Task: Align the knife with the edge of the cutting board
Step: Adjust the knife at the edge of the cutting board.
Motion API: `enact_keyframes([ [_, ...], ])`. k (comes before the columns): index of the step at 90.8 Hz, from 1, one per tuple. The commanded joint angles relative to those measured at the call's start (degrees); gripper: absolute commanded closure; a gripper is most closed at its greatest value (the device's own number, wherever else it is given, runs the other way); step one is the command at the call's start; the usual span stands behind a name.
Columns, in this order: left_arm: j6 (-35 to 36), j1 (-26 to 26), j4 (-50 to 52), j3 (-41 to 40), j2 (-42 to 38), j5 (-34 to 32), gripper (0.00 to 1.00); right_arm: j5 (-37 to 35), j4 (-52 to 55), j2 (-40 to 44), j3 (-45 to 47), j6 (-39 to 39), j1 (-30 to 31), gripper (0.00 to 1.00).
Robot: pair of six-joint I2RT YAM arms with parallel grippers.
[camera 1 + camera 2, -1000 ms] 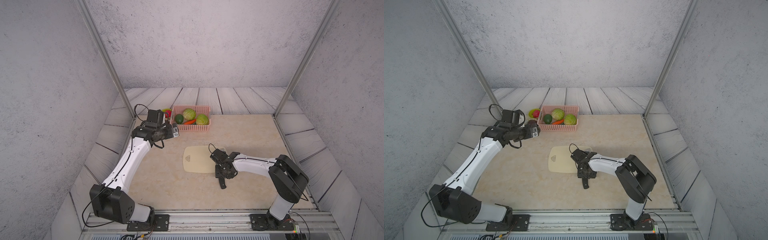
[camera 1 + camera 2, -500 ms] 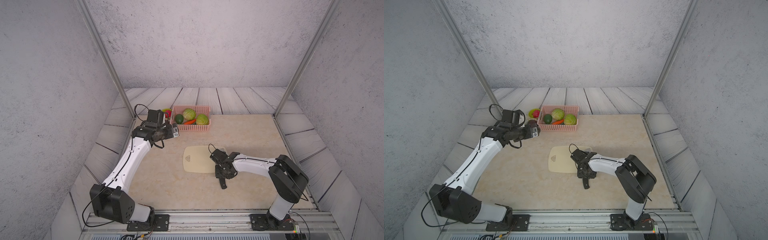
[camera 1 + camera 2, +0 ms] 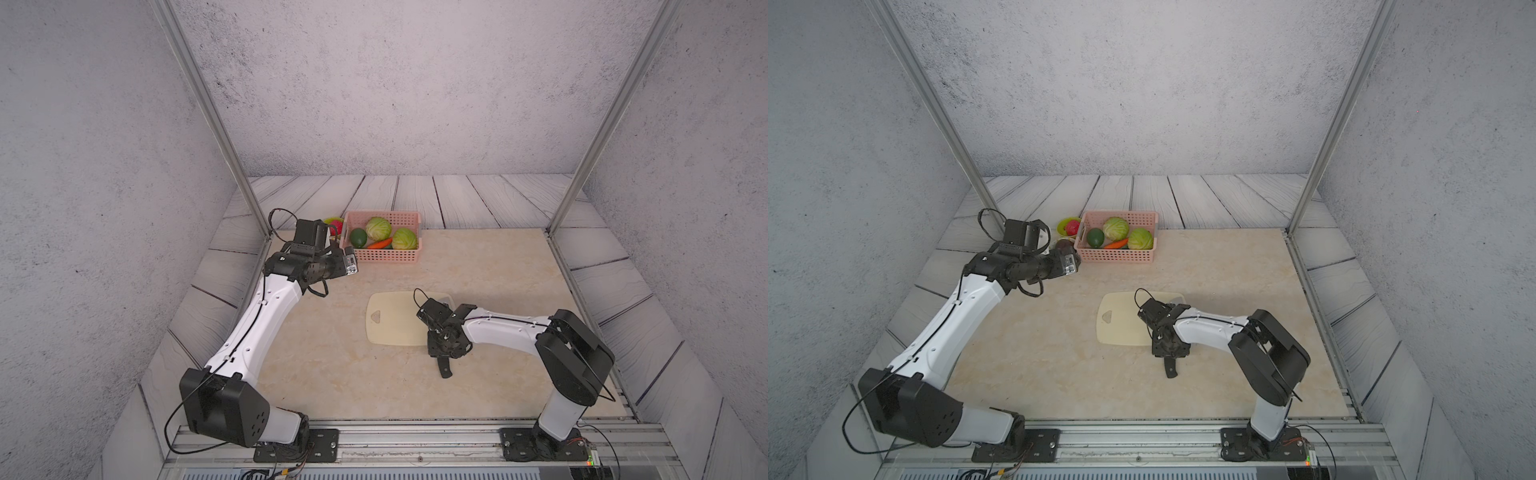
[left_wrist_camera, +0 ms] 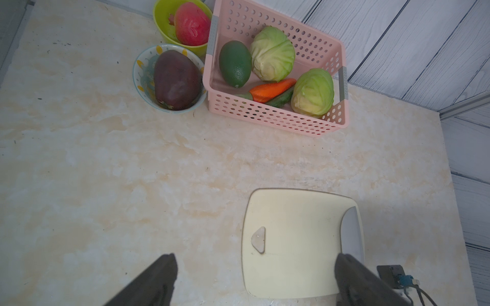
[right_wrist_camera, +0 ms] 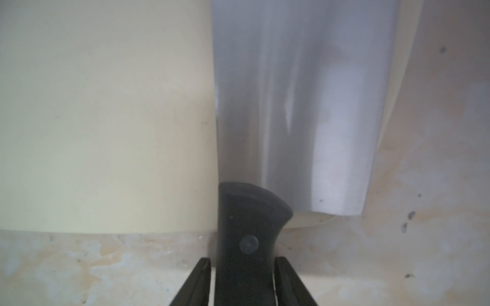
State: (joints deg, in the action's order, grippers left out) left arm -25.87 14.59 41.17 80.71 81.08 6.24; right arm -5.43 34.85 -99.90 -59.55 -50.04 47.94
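One cleaver-style knife [image 5: 291,106] lies flat on the one cream cutting board [image 3: 390,322]. Its grey blade runs along the short end away from the triangular hole, with a thin strip of board showing beyond it. Its black riveted handle sticks off the board over the marbled table [image 3: 332,374]. The right pincer [image 5: 242,261] straddles that handle, its two fingers [image 5: 198,280] about half open. Pale slivers show beside the handle, so I cannot tell whether they grip it. The left pincer [image 4: 256,255] hangs above the table, spread wide and holding nothing. Near the back of the table stands one pink basket [image 4: 265,116] holding two cabbages [image 4: 273,53] [image 4: 313,92], one avocado [image 4: 234,63], one carrot [image 4: 273,88] and one cucumber [image 4: 281,100]. Just beside it are two bowls: a green bowl [image 4: 161,16] with one red fruit [image 4: 191,23], and a patterned bowl [image 4: 140,71] with one dark purple fruit [image 4: 176,79].
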Motion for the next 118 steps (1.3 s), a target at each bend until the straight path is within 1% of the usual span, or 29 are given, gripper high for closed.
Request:
enact_keyframes([
  [1, 0.6, -0.2, 1.0, 0.3, 0.8, -0.1, 0.02, 0.3, 1.3, -0.8, -1.1, -1.1, 0.2, 0.57],
  [71, 0.9, 0.1, 1.3, 0.4, 1.0, -0.7, 0.02, -0.5, 2.2, -0.9, -1.9, -1.1, 0.2, 0.62],
  [84, 1.0, 0.1, 1.3, 0.5, 1.0, -0.8, 0.02, -0.6, 2.5, -0.9, -2.0, -1.0, 0.2, 0.66],
  [118, 1.0, 0.1, 1.4, 0.6, 1.0, -0.8, 0.02, -1.0, 3.1, -0.7, -2.3, -0.9, 0.2, 0.69],
])
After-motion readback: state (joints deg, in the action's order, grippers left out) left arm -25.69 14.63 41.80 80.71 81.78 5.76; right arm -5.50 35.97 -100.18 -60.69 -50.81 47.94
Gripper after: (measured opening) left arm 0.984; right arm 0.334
